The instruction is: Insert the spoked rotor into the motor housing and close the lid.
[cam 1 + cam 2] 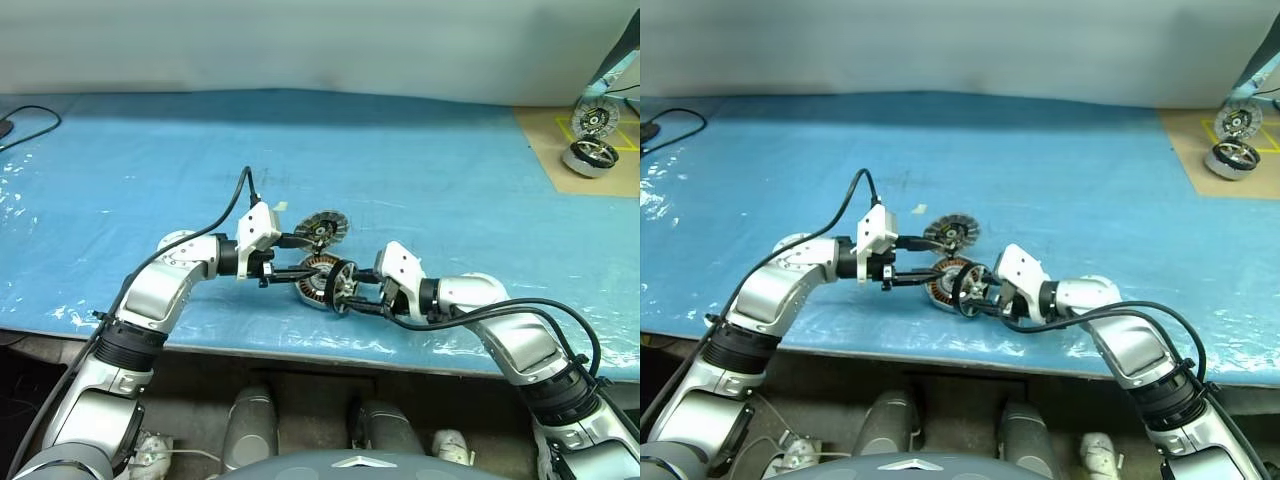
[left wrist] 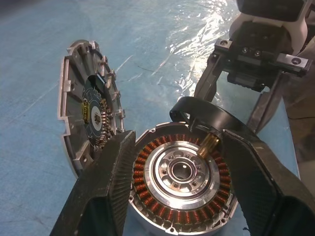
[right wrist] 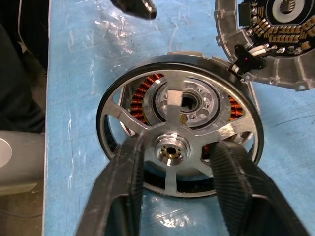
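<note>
The motor housing (image 2: 182, 179), a silver cup with copper windings, rests flat on the blue sheet. My left gripper (image 2: 178, 137) is part open over it. The lid (image 2: 88, 118) stands open on its hinge beside the housing, segmented face and dark centre showing. The spoked rotor (image 3: 179, 147) stands on edge against the housing's open face, set off from its centre. Its brass shaft (image 2: 209, 145) touches the inner ring. My right gripper (image 3: 174, 147) is at the rotor's outer face, centred on the hub. Whether it clamps the rotor I cannot tell.
The blue sheet (image 1: 450, 180) covers the table, and its front edge runs just below both grippers. At the back right, on a brown board (image 1: 545, 150), sit another motor (image 1: 590, 155) and a round part (image 1: 595, 120). A black cable (image 1: 30, 125) lies at the far left.
</note>
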Controlling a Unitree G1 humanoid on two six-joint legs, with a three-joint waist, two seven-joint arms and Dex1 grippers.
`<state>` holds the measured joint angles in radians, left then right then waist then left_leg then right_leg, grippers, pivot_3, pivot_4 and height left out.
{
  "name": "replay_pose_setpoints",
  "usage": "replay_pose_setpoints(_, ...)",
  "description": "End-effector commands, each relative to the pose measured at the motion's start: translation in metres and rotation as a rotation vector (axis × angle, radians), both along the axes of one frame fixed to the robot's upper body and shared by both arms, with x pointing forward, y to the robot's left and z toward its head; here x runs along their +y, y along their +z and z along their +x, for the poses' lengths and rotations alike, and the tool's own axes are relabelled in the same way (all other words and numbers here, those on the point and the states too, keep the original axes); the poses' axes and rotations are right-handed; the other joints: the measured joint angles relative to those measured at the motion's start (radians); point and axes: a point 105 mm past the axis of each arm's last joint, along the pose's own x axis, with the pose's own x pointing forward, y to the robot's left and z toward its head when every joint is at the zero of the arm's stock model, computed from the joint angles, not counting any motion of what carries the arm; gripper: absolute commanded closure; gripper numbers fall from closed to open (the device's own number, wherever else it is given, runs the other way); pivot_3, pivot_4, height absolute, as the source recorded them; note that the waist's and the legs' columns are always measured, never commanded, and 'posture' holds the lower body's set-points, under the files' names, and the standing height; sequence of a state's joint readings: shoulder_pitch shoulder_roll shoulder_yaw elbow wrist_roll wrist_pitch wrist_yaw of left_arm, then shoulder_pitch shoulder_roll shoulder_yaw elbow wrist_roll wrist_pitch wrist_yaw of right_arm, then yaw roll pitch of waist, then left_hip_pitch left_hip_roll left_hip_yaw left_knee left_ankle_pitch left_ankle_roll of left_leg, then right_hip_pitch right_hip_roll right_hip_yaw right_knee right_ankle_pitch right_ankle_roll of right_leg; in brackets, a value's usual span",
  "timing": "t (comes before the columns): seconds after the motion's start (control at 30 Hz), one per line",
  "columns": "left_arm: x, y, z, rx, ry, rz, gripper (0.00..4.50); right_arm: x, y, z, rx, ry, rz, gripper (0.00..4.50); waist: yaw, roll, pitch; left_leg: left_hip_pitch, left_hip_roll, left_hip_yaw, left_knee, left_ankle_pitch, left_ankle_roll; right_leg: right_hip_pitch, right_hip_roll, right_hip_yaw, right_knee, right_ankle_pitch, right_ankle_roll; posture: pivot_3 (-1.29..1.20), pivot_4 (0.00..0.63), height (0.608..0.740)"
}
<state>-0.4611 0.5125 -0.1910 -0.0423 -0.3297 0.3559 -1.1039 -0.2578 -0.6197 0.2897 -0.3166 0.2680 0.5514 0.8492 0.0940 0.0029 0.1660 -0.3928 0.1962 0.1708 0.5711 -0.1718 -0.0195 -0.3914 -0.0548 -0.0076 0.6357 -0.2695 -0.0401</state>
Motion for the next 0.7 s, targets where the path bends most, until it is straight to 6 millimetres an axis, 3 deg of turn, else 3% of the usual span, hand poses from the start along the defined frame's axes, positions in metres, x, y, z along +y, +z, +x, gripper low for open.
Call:
replay_pose_setpoints(0.03,-0.001,0.004,0.001,-0.031,0.001,-0.009,1.57,0.001,0.006,0.004,-0.022,-0.002,0.022,3.00,-0.001,0.000,0.000,0.000,0.000,0.000,0.000,0.000,0.000,0.000,0.000,0.000,0.000,0.000,0.000,0.00,0.150,0.740)
replay_pose_setpoints(0.37,-0.003,0.004,0.001,-0.039,0.010,-0.026,1.57,-0.015,0.015,0.010,-0.043,-0.058,0.054,3.00,0.000,0.000,0.000,0.002,0.000,0.000,0.000,0.000,0.000,0.001,0.000,0.000,0.000,-0.001,-0.002,0.00,0.150,0.740)
replay_pose_setpoints(0.57,-0.003,0.003,0.005,-0.048,0.019,-0.034,1.57,-0.037,0.031,0.009,-0.069,-0.099,0.058,3.00,0.001,0.000,0.000,0.001,0.000,0.000,0.000,0.000,0.000,0.001,0.000,0.000,0.000,-0.001,-0.002,0.00,0.150,0.740)
replay_pose_setpoints(0.7,-0.001,0.005,0.010,-0.066,0.032,-0.045,1.57,-0.038,0.047,0.003,-0.067,-0.076,0.095,3.00,0.000,0.000,0.000,0.001,0.000,0.000,-0.001,0.000,0.000,0.001,0.000,0.000,0.000,-0.001,-0.002,0.00,0.150,0.740)
